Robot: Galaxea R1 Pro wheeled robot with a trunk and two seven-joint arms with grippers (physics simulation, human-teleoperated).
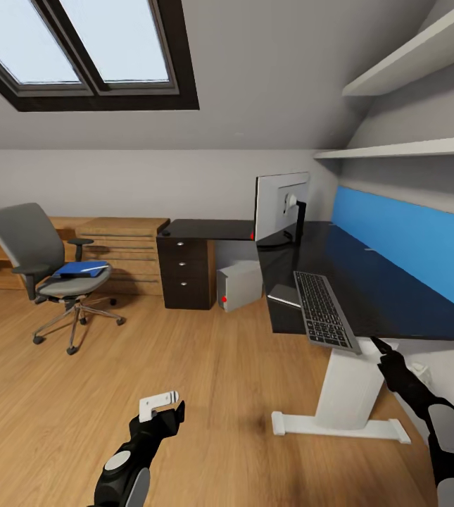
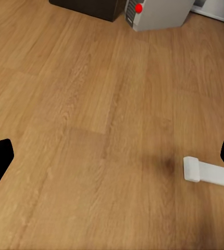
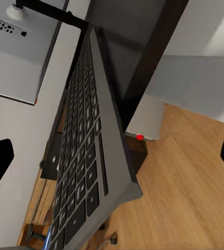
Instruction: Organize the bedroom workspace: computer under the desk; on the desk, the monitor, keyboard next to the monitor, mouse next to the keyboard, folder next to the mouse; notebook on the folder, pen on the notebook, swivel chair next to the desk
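Overall, the desk [image 1: 367,282] presents a glossy black top on a white leg, with dark drawers bearing round silver knobs. On it lies the keyboard [image 1: 324,310], flat, dark grey, rows of small grey keys, its near end projecting past the front edge. Behind it stands the monitor [image 1: 281,204], light grey back facing the room. The computer [image 1: 241,285], a pale boxy tower with a red dot, sits on the wood-plank floor under the desk. The swivel chair [image 1: 47,264], grey padded, chrome star base, stands well apart and carries the bright blue folder [image 1: 81,268]. Left gripper [image 1: 162,408]: fingers apart, empty, over floor. Right gripper [image 1: 380,350]: just below the keyboard's near end, fingers spread, gripping nothing
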